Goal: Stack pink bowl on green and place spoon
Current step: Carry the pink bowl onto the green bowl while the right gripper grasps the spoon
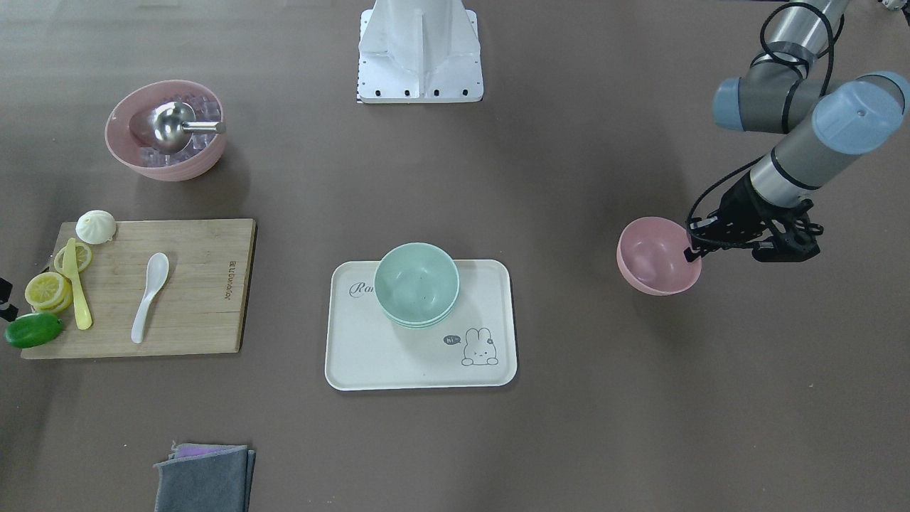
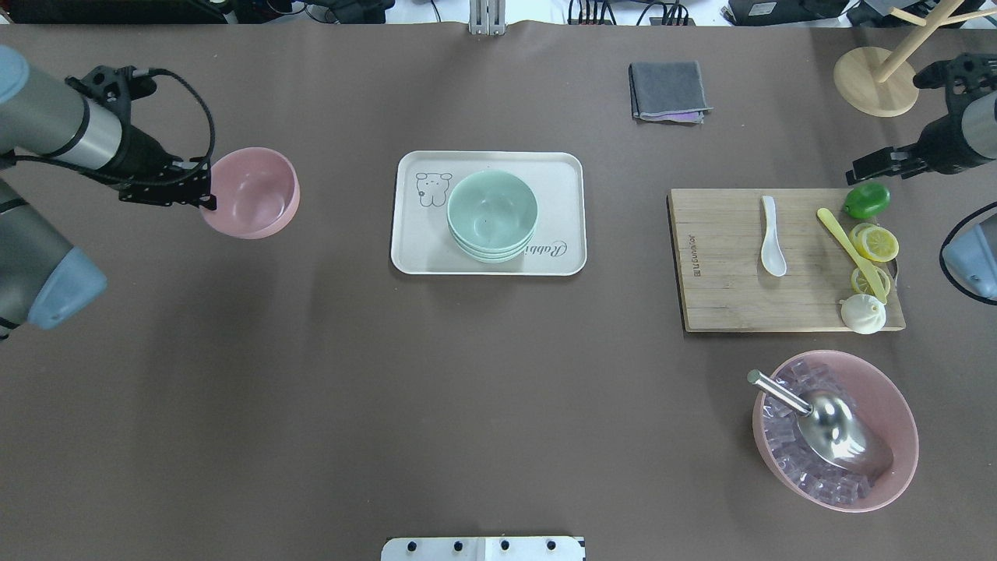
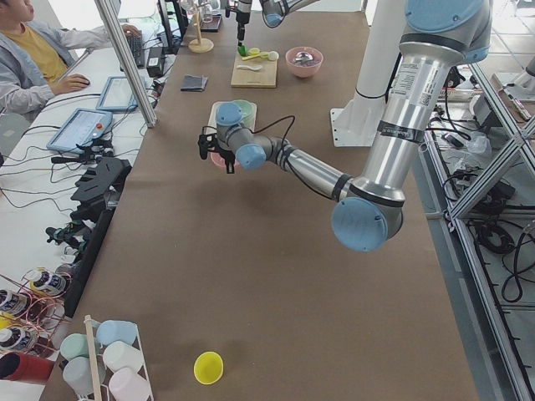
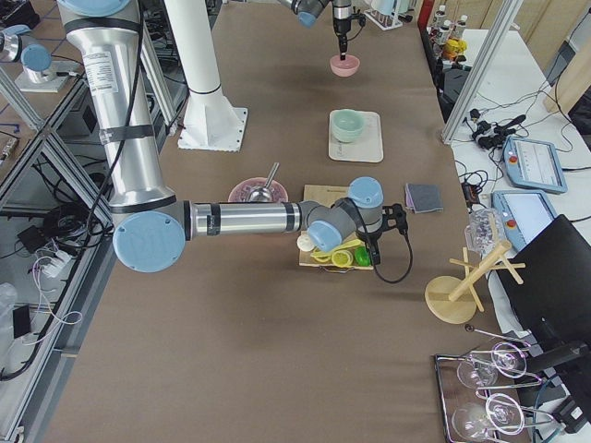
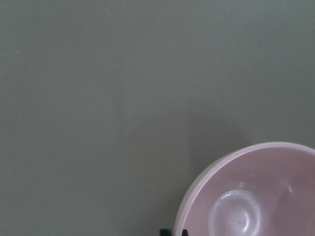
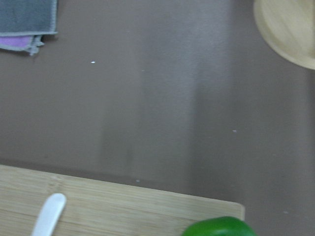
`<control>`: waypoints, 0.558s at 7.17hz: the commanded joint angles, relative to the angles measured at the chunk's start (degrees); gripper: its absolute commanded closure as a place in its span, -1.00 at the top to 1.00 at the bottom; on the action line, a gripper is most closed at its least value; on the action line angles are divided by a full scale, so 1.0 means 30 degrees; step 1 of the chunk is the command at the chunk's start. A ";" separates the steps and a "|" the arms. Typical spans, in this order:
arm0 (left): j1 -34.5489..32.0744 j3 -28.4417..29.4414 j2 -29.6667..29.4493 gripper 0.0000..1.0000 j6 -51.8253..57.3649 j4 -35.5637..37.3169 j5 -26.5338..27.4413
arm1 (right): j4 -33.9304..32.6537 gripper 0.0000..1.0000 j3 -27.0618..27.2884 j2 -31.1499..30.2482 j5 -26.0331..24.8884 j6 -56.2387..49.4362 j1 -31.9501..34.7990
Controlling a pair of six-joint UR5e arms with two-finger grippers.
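Stack not done yet: left tool clamped on pink bowl rim, well apart from green bowl on tray; spoon untouched on board; right tool nearby, jaws open.

pink bowl | green bowl | white spoon | cream tray, rabbit print

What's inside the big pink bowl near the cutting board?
A metal scoop lies on clear ice cubes in the big pink bowl. The bowl's bottom and whatever lies under the scoop are covered.
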 commanded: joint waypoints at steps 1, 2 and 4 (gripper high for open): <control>0.0933 -0.0699 -0.4338 -1.00 -0.1011 0.4939 0.0312 | -0.0068 0.99 0.1689 0.0285 -0.1152 0.4592 -0.2461; 0.1748 -0.0556 -0.5430 -1.00 -0.2287 0.5278 0.0516 | -0.0068 0.96 0.1987 0.0024 -0.1155 0.6176 -0.3371; 0.3304 -0.0379 -0.6435 -1.00 -0.2944 0.5340 0.2738 | -0.0155 0.81 0.1554 -0.0096 -0.1155 0.6368 -0.4315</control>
